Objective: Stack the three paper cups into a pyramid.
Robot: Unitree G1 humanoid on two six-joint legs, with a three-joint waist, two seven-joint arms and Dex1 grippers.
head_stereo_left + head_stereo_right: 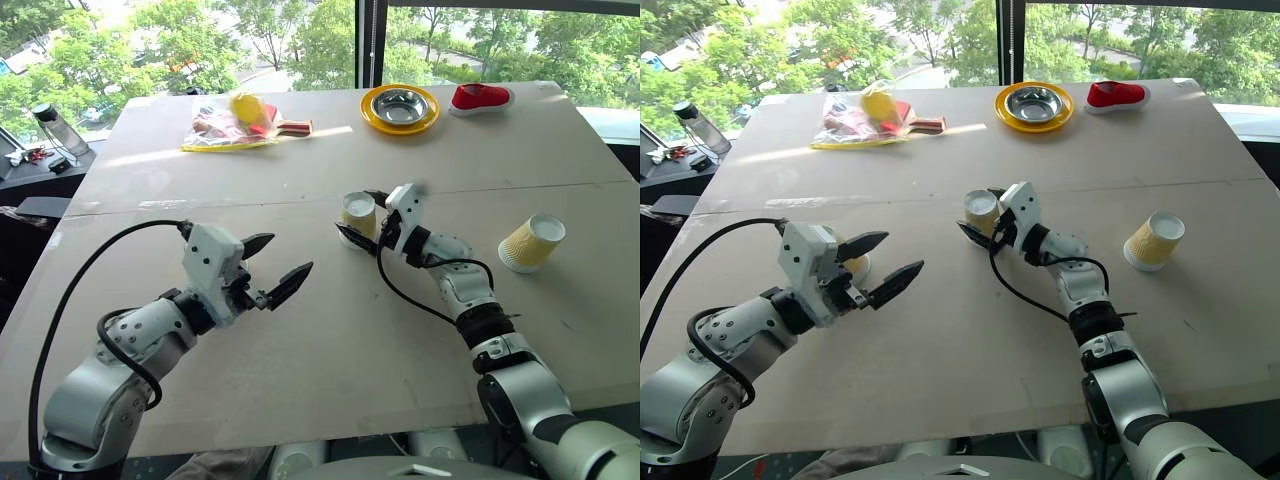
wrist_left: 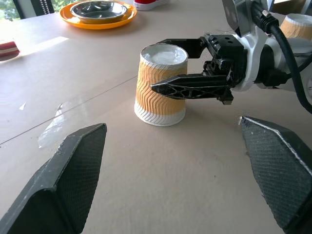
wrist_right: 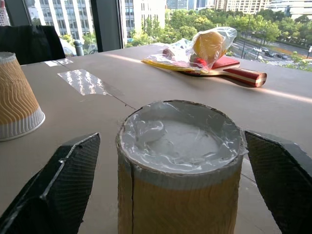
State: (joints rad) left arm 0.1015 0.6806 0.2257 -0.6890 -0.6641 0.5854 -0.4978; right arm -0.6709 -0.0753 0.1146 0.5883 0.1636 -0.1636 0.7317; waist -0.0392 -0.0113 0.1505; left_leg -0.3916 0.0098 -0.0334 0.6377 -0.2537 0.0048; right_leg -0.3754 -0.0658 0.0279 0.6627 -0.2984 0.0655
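A: Brown board is covering the table (image 1: 330, 340), and the arms are reaching over it. What is the right gripper (image 1: 362, 215) doing?

B: Its fingers are standing spread on either side of the middle cup (image 1: 359, 213), which is sitting upside down; no squeeze is showing.

A: And the left gripper (image 1: 276, 262)?

B: It is hanging released, holding nothing, with a second inverted cup (image 1: 853, 265) sitting just behind it.

A: The third cup (image 1: 531, 242)?

B: It is standing upside down at the right, well apart from the others.

A: Anything at the far edge?

B: A plate (image 1: 400, 107) with a bowl, a red shoe (image 1: 481, 97), and a bag (image 1: 226, 123).
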